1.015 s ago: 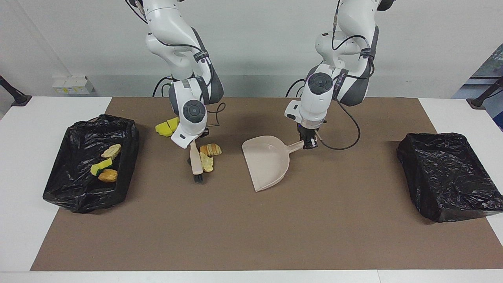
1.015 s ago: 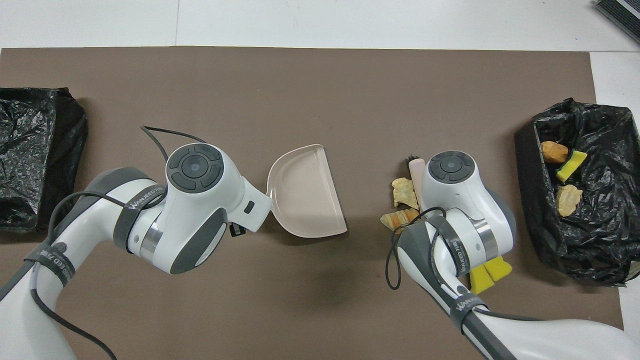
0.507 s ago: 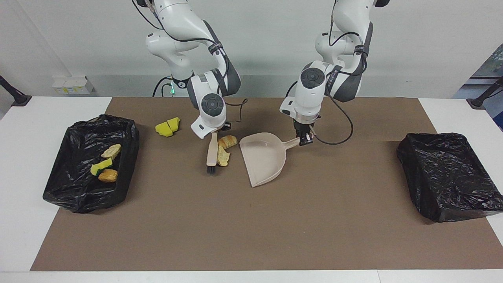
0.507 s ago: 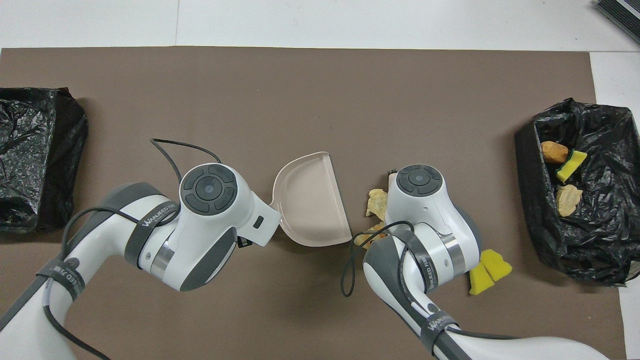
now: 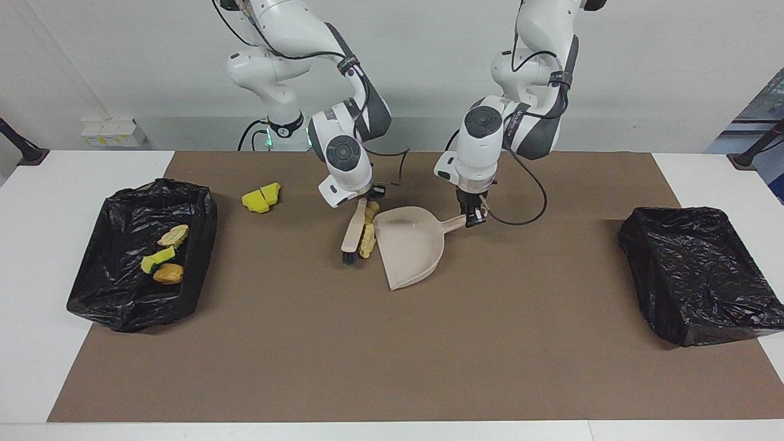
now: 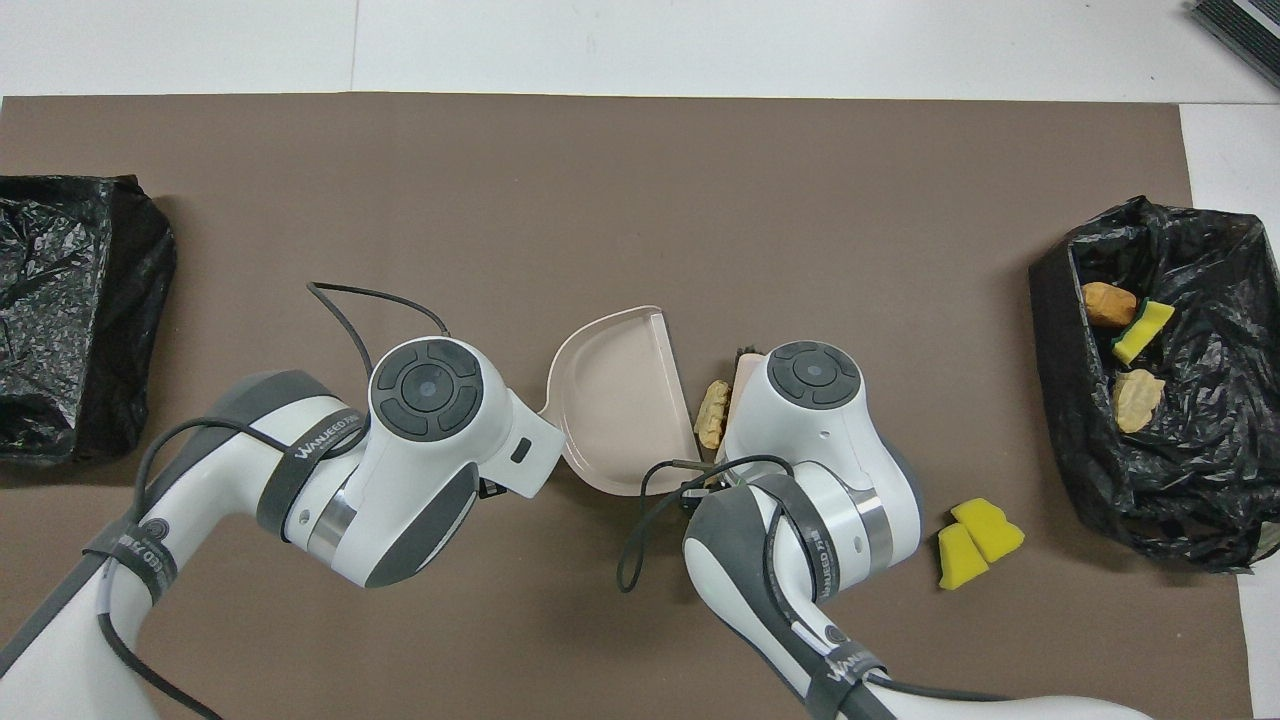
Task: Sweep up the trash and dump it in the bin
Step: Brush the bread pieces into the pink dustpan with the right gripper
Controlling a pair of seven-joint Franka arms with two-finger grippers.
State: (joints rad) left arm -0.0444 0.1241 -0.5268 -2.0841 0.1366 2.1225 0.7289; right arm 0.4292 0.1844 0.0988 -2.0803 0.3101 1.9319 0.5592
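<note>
My right gripper (image 5: 367, 197) is shut on the handle of the beige hand brush (image 5: 353, 231), whose black bristles touch the mat. Two golden-brown bread pieces (image 5: 367, 233) of the trash lie squeezed between the brush and the open lip of the beige dustpan (image 5: 409, 248). My left gripper (image 5: 473, 217) is shut on the dustpan's handle, and the pan rests on the mat. Two yellow sponge chunks (image 5: 261, 197) lie nearer the right arm's end. From overhead I see the dustpan (image 6: 615, 400), one bread piece (image 6: 712, 412) and the sponge chunks (image 6: 975, 540); both grippers are hidden under the wrists.
A black-lined bin (image 5: 144, 294) at the right arm's end holds two bread pieces and a sponge scrap (image 5: 157, 258). A second black-lined bin (image 5: 698, 272) stands at the left arm's end. A brown mat (image 5: 392, 355) covers the white table.
The right gripper has swept the brush and bread pieces across the mat up to the dustpan's lip. The left gripper has shifted the dustpan a little toward them.
</note>
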